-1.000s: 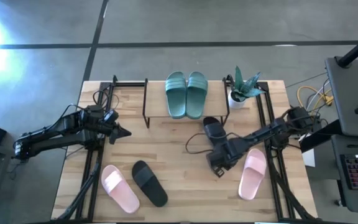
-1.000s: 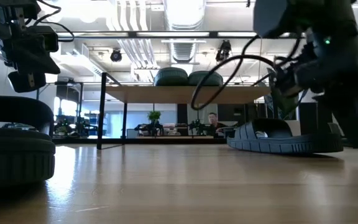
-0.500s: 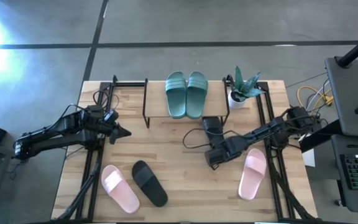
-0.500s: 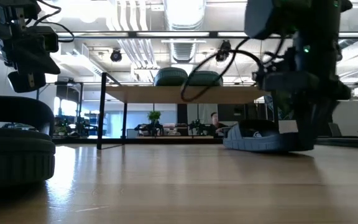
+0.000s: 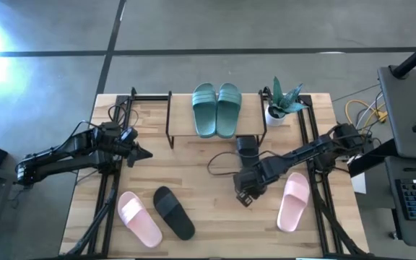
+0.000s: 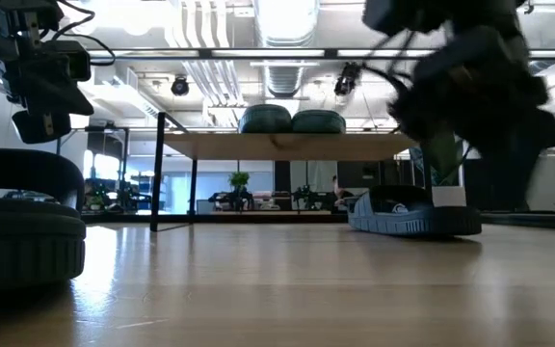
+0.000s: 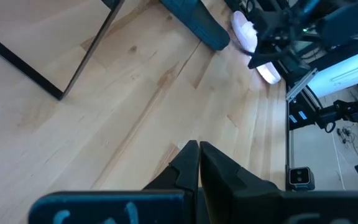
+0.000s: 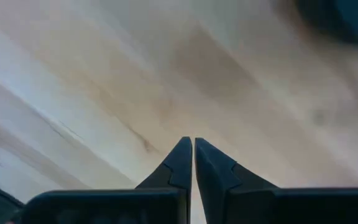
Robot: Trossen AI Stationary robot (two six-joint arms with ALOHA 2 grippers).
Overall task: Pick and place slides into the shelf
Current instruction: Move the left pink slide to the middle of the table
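Note:
The teal pair [image 5: 217, 108] sits on the shelf [image 5: 183, 115] top board. One black slide [image 5: 245, 146] lies sole-down on the table by the shelf's right front leg; the low view shows this slide [image 6: 412, 212] flat. My right gripper [image 5: 244, 191] is shut and hovers just nearer than it, touching nothing; in its wrist view the gripper [image 8: 193, 146] points at bare wood. The other black slide [image 5: 173, 211] and a pink slide [image 5: 139, 218] lie near the table's near-left side, and the second pink slide [image 5: 293, 201] lies near-right. My left gripper [image 5: 146, 154] waits shut at the left.
A potted plant [image 5: 284, 101] stands at the far right beside the shelf. A black cable [image 5: 219, 166] loops across the table from the right arm. Black frame rails [image 5: 107, 195] run along the table's left and right sides. Bare wood lies between the two grippers.
The black slide by the shelf has slid a little toward the shelf and turned, and now lies still and flat. My right gripper has risen off it and drawn back toward the table's near edge, blurred in the low view.

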